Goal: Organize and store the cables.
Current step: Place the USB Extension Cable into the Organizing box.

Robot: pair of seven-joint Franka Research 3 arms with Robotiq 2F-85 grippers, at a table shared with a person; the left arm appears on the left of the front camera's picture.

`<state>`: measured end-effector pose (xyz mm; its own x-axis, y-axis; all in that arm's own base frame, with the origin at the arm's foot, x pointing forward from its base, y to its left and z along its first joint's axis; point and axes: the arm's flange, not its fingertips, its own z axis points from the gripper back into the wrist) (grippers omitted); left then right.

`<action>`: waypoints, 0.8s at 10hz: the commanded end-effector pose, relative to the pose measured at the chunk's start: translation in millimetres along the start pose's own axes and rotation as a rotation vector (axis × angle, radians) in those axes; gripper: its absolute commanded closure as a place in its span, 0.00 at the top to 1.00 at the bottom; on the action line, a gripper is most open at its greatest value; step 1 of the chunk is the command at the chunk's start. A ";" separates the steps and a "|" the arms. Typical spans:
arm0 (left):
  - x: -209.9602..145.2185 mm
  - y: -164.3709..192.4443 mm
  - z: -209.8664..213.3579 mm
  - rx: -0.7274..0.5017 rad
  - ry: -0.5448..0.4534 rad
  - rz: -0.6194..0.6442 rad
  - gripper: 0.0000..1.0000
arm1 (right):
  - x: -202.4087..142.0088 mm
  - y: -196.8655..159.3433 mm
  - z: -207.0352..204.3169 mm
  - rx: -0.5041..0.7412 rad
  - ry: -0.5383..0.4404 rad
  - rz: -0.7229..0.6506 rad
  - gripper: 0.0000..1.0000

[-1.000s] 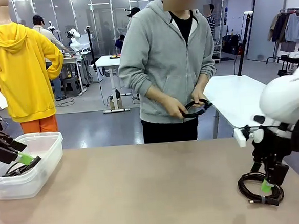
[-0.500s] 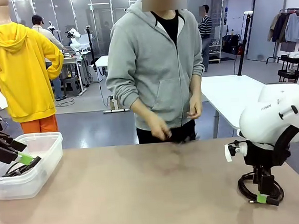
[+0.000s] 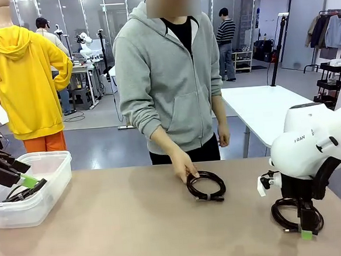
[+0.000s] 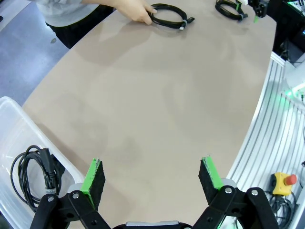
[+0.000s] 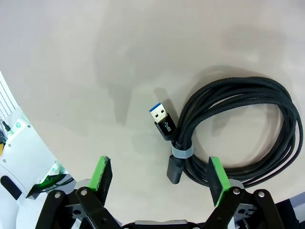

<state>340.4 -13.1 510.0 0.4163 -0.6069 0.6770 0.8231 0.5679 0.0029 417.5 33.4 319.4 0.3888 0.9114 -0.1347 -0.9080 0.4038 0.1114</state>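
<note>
1. The left claw (image 4: 151,164) stands with its fingers wide apart and nothing between them.
2. Just beside one of its fingers, at the lower corner of the left wrist view, is a clear plastic bin (image 4: 19,124). A coiled black cable (image 4: 46,167) lies inside it.
3. In the front view this claw hangs over the left part of the bin, with the bare table (image 3: 136,224) stretching away ahead of it.
4. The right claw (image 5: 158,164) is also spread open and grips nothing.
5. A second coiled cable (image 5: 238,87) lies flat on the table right under this claw. Its grey tie and one dark plug sit between the fingers, close to one green pad, and most of the loop spreads out past that pad.
6. The blue-tipped plug (image 5: 162,117) of that cable points away from the claw, beyond the fingertips.
7. Whether either pad touches the coil cannot be told.
8. Well away from both claws, at the far middle of the table, a third coiled cable (image 3: 207,197) lies flat. The person's hand (image 3: 182,165) rests on its edge.
</note>
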 end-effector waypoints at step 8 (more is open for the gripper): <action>1.4 -2.7 -1.0 0.003 0.005 0.011 1.00 | 12.2 -13.6 -21.9 0.002 0.004 -0.021 0.74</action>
<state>340.4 -13.1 510.0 0.4163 -0.6069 0.6770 0.8231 0.5679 0.0029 427.9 34.9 295.1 0.3813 0.9126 -0.1475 -0.9070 0.4002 0.1313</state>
